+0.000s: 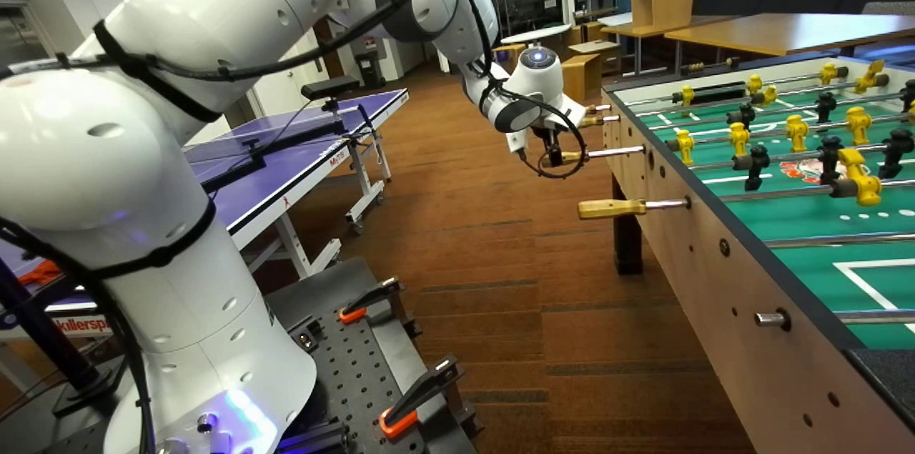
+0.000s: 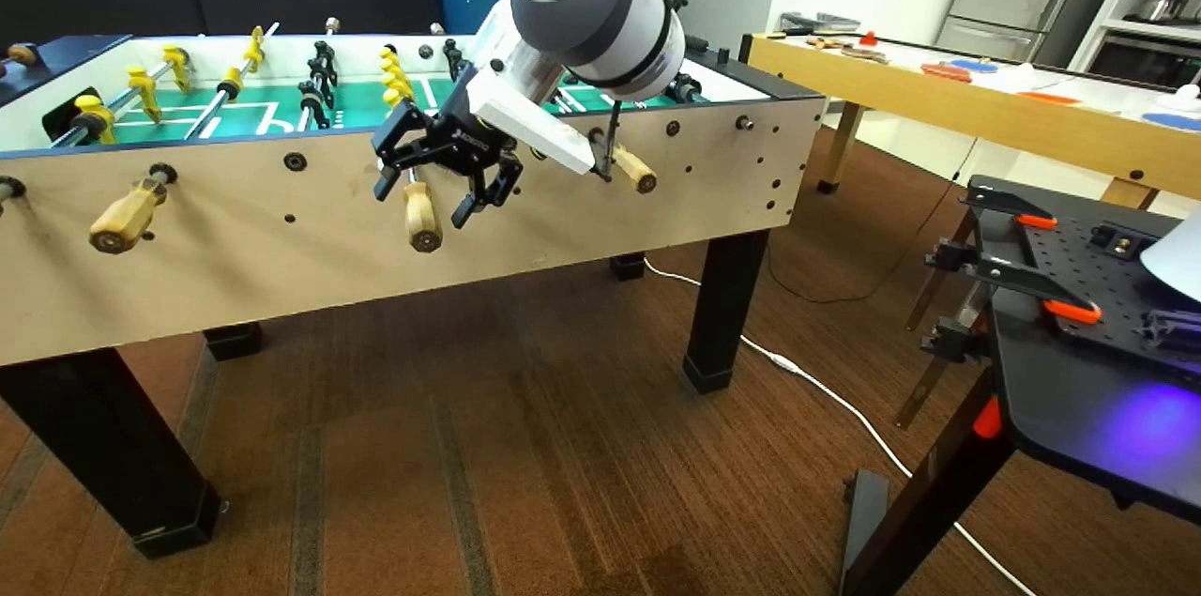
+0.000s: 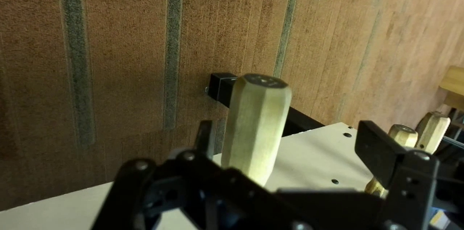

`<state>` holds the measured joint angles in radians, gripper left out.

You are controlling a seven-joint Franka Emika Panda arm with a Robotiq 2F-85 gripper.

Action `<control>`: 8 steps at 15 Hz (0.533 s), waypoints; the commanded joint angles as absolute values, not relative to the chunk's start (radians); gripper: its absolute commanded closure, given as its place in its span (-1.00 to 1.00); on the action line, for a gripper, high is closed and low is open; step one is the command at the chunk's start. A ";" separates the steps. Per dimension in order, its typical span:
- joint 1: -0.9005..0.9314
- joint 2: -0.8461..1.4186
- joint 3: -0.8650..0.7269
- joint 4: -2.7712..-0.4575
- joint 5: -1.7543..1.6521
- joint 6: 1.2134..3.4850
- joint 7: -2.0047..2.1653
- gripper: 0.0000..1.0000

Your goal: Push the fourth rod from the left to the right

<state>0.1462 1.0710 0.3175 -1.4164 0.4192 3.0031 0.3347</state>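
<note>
A foosball table, also in the other exterior picture, has metal rods with pale wooden handles. My black gripper is open at the table's side. One rod's handle stands between its fingers. In the wrist view, the open gripper has this handle close to the left finger, with a wide gap to the right finger. I cannot tell whether the handle touches the left finger. In an exterior view, this handle is partly hidden by the gripper and cable, and its bare rod shows.
Another handle sticks out nearer the table's near end; it also shows beside the wrist. A further handle is on the gripper's far side. A cable loop hangs by the gripper. A purple ping-pong table stands behind the arm.
</note>
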 commanded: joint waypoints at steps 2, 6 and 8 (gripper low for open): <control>0.175 1.102 0.292 -1.343 0.428 2.945 0.379 -1.00; 0.186 1.119 0.279 -1.318 0.425 2.920 0.386 -1.00; 0.190 1.129 0.275 -1.305 0.425 2.921 0.386 -0.50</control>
<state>0.1670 1.1064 0.3002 -1.3597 0.4192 2.9585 0.3483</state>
